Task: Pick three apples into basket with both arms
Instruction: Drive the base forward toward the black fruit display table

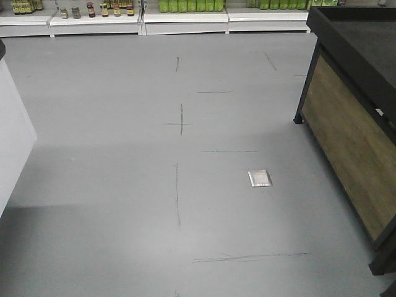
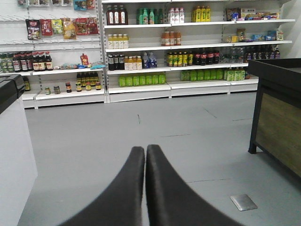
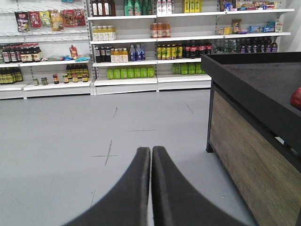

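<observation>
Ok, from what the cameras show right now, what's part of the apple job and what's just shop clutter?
Job: left gripper, shut, empty; right gripper, shut, empty; red fruit on the black-topped stand, cut off by the frame, maybe an apple. No basket in view.
Just there: the stand itself, bottle shelves, metal floor plate.

Shelves (image 2: 136,88) behind; counter (image 3: 249,150) right, perhaps bearing apple (image 3: 297,98).

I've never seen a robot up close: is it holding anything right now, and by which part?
Nothing is held. The left gripper and the right gripper each have their fingers pressed shut against each other, with nothing between them.
</observation>
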Tool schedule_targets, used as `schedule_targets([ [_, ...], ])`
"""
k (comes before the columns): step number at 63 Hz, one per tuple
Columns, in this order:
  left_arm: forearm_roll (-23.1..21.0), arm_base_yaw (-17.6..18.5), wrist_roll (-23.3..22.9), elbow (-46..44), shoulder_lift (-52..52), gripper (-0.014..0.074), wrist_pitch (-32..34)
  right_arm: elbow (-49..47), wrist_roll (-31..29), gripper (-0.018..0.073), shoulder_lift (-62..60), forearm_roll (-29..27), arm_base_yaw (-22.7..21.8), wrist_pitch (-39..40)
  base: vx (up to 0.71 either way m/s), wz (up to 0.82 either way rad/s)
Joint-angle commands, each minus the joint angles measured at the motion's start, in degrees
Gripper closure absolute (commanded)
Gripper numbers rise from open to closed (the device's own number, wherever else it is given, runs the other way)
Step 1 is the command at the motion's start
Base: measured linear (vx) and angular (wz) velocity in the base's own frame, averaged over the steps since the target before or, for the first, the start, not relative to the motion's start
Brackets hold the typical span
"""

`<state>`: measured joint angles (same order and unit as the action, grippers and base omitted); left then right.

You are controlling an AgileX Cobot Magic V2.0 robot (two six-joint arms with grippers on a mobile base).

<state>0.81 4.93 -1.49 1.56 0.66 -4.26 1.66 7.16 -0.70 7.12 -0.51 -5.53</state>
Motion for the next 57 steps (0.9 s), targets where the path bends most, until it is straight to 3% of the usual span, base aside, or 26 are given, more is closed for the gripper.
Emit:
schedule_targets([
  [1, -0.09, -0.14, -0.46, 0.19, 0.93, 0.0603, 4.26, 0.74, -0.05, 0.0568, -0.72, 0.58, 0.04, 4.56, 0.00, 0.00],
  [57, -0.09, -0.14, -0.46, 0.19, 0.93, 0.0603, 4.26, 0.74, -0.05, 0.0568, -0.72, 0.58, 0.04, 4.56, 0.01, -0.01],
])
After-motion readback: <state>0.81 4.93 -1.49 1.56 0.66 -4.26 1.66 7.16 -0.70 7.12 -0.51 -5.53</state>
